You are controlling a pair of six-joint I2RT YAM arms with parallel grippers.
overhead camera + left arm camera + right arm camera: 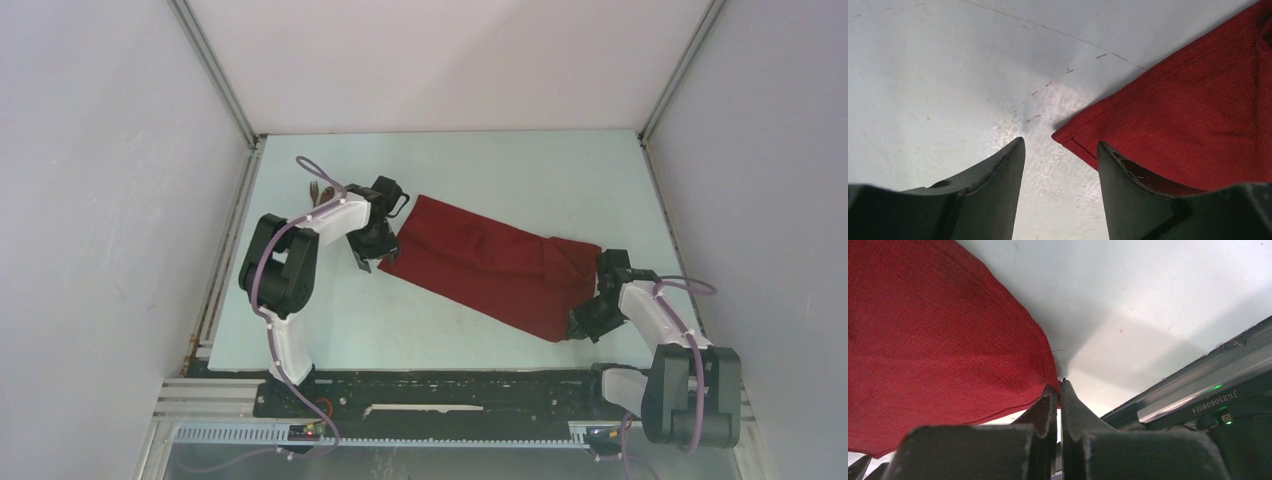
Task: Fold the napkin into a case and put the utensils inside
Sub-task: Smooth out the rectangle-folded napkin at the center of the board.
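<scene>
The dark red napkin (490,262) lies folded in a slanted band across the table. Its left corner (1064,135) sits just ahead of my left gripper (1060,146), which is open and holds nothing; one finger (1128,190) overlaps the cloth edge. From above, the left gripper (364,260) hovers at that corner. My right gripper (582,324) is shut on the napkin's near right corner; in the right wrist view the gripper (1058,388) pinches the cloth's (938,330) hem. The utensils (318,192) show only as the heads of a fork and a spoon behind the left arm.
The pale table (500,165) is boxed in by white walls on three sides. A black metal rail (1198,385) runs along the near edge, close beside the right gripper. Both arm bases stand on that rail (450,405).
</scene>
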